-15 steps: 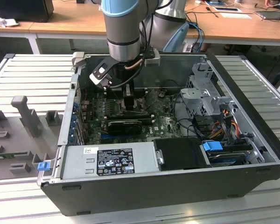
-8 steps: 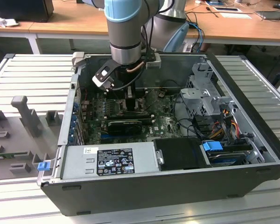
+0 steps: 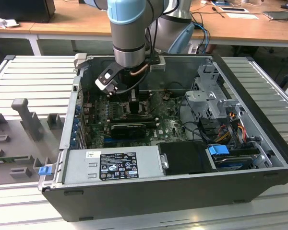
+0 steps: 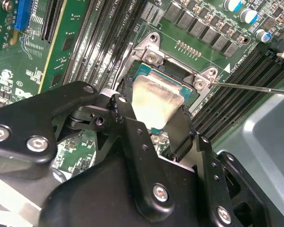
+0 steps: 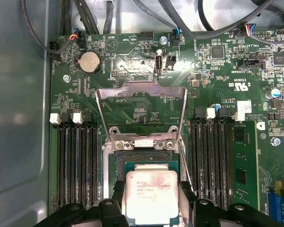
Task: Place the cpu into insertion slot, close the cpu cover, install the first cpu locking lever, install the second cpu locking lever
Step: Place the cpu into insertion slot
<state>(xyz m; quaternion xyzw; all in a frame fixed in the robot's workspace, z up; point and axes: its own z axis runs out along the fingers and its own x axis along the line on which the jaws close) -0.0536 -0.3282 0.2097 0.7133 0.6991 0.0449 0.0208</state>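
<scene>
Exterior view: the arm [image 3: 128,43] reaches down into the open computer case [image 3: 158,203]; the tool [image 3: 134,104] sits low over the motherboard [image 3: 169,127].

Second wrist view: the tool [image 4: 154,111] is clamped on the cpu [image 4: 156,92], with its fingers [image 4: 124,106] on two opposite edges; the cpu lies directly over the insertion slot [image 4: 174,67]; we cannot tell whether it touches; a thin metal rod [image 4: 255,88] stands clear to one side.

First wrist view: the cpu [image 5: 151,196] covers part of the insertion slot [image 5: 132,159]; the cpu cover [image 5: 102,113] stands raised on its hinge.

We judge the first step, placement, to be in hand; seating calls for the chip edges square to the slot frame and a level descent.
</scene>
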